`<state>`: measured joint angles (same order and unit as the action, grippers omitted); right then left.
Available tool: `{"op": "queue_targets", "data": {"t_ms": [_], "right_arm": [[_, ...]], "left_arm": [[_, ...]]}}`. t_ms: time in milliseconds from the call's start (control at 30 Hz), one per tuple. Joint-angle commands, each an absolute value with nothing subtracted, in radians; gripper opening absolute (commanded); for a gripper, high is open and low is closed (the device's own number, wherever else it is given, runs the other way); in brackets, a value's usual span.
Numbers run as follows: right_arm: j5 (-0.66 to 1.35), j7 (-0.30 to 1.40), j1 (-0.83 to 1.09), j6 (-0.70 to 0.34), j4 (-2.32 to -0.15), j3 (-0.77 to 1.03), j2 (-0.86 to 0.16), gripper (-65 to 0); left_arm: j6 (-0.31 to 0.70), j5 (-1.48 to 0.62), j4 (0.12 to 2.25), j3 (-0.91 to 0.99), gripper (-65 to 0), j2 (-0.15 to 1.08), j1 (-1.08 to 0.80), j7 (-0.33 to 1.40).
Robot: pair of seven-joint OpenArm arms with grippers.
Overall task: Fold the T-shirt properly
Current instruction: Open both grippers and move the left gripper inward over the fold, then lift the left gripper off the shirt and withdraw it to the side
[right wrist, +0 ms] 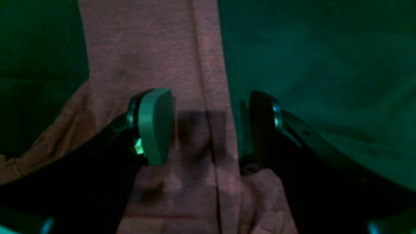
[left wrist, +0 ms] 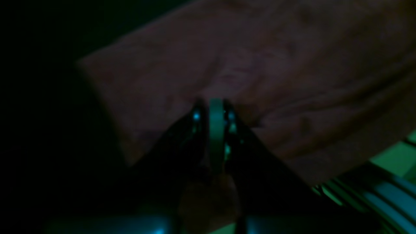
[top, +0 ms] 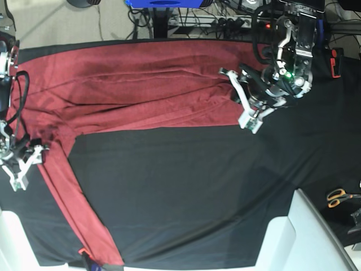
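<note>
Shirt (top: 135, 84), plain brick-red with no readable print, lies spread across the far left of the black cloth (top: 186, 192), one sleeve trailing toward the near edge. Left gripper (left wrist: 214, 109) is pinched together at its hem; right gripper (right wrist: 208, 126) stands apart over the sleeve.

The shirt (top: 135, 84) is a plain brick red with no print, its knit faintly flecked darker in the right wrist view. The table cover (top: 186, 192) under it is plain black, though the wrist cameras tint it dark green. The right gripper (right wrist: 208, 126) has black fingers, one with a green pad. The left gripper (top: 246, 110) has white parts on black. The scissors (top: 340, 196) have orange handles.
</note>
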<state>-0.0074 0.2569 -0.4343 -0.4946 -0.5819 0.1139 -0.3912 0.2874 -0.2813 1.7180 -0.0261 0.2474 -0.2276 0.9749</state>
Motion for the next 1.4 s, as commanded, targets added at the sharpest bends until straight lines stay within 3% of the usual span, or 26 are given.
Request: {"op": "queue_targets", "data": {"t_ms": [0,200,367,567,600,800,900,1267,1367], "right_arm": [[0.002,0.239,-0.463,-0.493,-0.599,0.119,-0.409,-29.4],[0.002,0.237,-0.463,-0.492,-0.599,0.122,-0.407,-29.4],[-0.002,0.239,-0.469,-0.492,-0.599,0.248,-0.406,-29.4],[-0.004,0.237,-0.490,-0.492,-0.593,0.231,-0.406,-29.4],[-0.004,0.236,-0.492,-0.492,-0.593,0.231,-0.406,-29.4],[-0.004,0.236,-0.533,-0.492,-0.562,0.229,-0.406,-29.3],[-0.005,0.234,-0.552,-0.489,-0.526,0.229,-0.406,-29.3],[-0.005,0.117,-0.559,-0.440,-0.407,0.228,-0.406,-29.3],[-0.005,0.116,-0.556,-0.440,-0.406,0.228,-0.404,-29.3]], "left_arm": [[0.286,-0.269,1.735,-0.030,-65.0,0.257,-0.219,0.958],[0.286,-0.269,1.735,-0.074,-65.0,0.266,-0.217,0.961],[0.286,-0.269,1.733,-0.122,-65.0,0.306,-0.214,0.963],[0.285,-0.269,1.735,-0.128,-65.0,0.328,-0.213,0.964],[0.285,-0.269,1.735,-0.127,-62.2,0.328,-0.214,0.964],[0.285,-0.269,1.742,-0.122,-30.1,0.348,-0.219,0.964],[0.285,-0.272,1.744,-0.120,-22.2,0.369,-0.220,0.964],[0.288,-0.278,1.956,0.091,-21.7,0.340,-0.354,0.960],[0.312,-0.367,1.956,0.131,-21.7,0.340,-0.387,0.957]]}}
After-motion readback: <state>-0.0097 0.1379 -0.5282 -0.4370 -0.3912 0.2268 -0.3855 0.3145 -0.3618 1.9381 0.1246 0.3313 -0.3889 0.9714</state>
